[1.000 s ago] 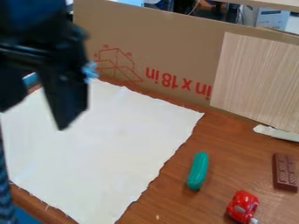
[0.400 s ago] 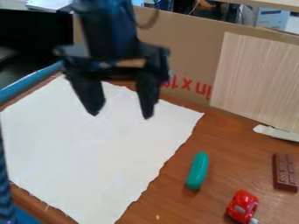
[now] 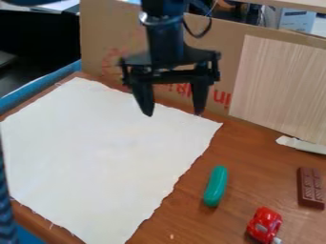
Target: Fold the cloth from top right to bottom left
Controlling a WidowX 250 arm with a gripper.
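Working off a brown wood bench (image 3: 229, 152) here, with a cardboard wall (image 3: 105, 28) behind and a pale panel (image 3: 280, 86) upright at the right. Got the cloth (image 3: 102, 157) laid flat across the left side, frayed lower-left edge right near the bench's rim. To the right of it, in order: green pickle (image 3: 216, 186) closest, then red car (image 3: 264, 224) nearer the front, then chocolate (image 3: 310, 188). Decent strip of wood between cloth and car. Tool (image 3: 173, 115) above the cloth's far edge, left of the right-hand corner, fingers spread wide.
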